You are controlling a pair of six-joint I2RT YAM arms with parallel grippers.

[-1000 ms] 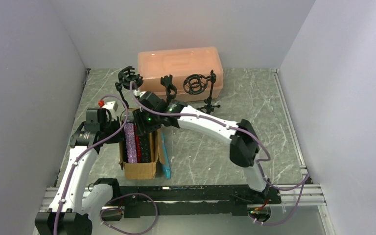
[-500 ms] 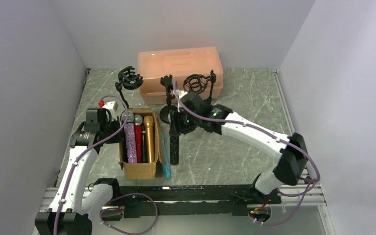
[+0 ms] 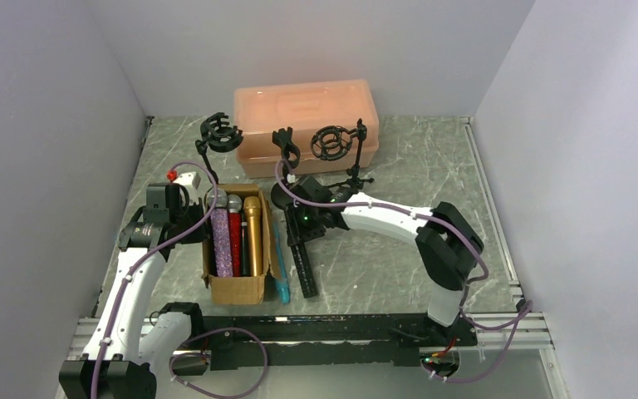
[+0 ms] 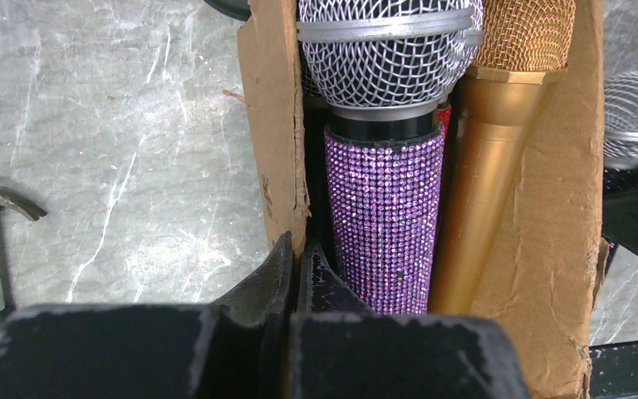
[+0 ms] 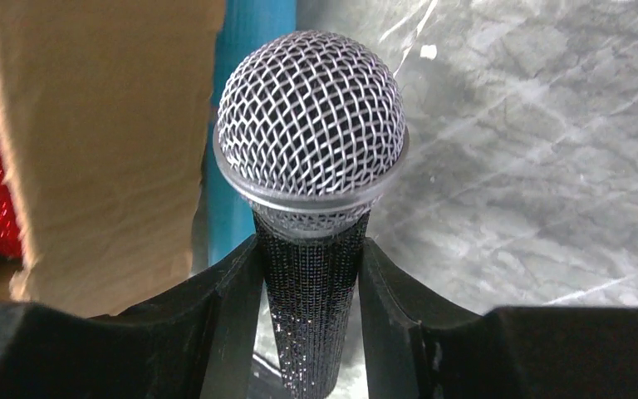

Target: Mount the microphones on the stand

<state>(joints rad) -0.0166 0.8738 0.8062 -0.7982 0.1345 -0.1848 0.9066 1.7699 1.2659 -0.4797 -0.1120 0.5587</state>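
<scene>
My right gripper [image 3: 299,229] is shut on a black glitter microphone [image 3: 306,274] just below its mesh head [image 5: 311,125], and the fingers [image 5: 237,291] press both sides of the handle. It hangs tilted over the table just right of a teal microphone [image 3: 281,270]. A cardboard box [image 3: 237,291] holds purple glitter [image 4: 385,216], red [image 3: 234,237] and gold [image 4: 486,166] microphones. My left gripper [image 4: 297,249] is shut on the box's left wall [image 4: 274,166]. Three black stands [image 3: 220,133], [image 3: 285,145], [image 3: 332,143] are at the back, with nothing in their clips.
A peach plastic case [image 3: 306,108] sits behind the stands against the back wall. Grey walls close in the left, right and back. The right arm's elbow [image 3: 444,241] is folded over the right half of the marble table [image 3: 382,266].
The right gripper has carried the black microphone from over the box to the right and then lower, beside the teal one. The left gripper has stayed on the box wall.
</scene>
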